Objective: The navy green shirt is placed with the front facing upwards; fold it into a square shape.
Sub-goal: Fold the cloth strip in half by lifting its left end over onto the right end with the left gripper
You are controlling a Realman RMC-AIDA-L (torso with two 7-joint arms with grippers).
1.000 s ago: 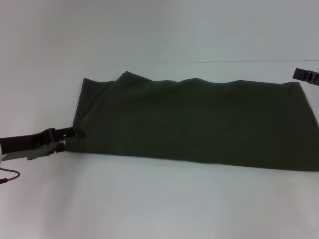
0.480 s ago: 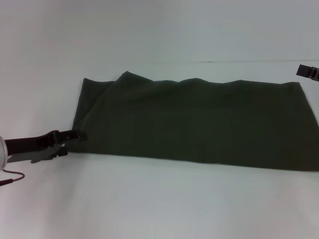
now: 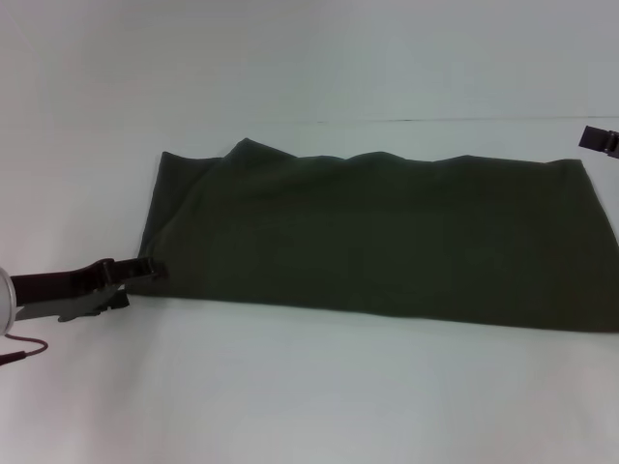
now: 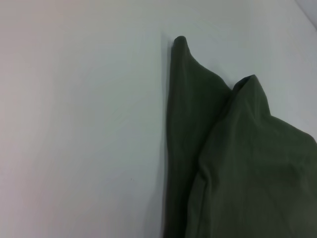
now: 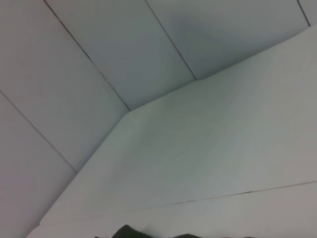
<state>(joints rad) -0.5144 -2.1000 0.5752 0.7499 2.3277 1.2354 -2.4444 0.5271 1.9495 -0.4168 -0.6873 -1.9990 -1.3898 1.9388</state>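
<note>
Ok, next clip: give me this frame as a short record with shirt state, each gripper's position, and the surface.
shirt: the navy green shirt lies folded into a long band, no lettering showing
left end: layers overlap unevenly, one corner peaking at the far edge
left gripper: the left gripper is low at the band's near left corner, touching the cloth
right gripper: the right gripper is at the frame's right edge, beyond the far right corner, apart from the cloth
surface: white table

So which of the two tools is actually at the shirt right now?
The left tool, low at the near left corner of the navy green shirt. The right tool sits off the shirt's far right corner, barely in view at the edge.
</note>
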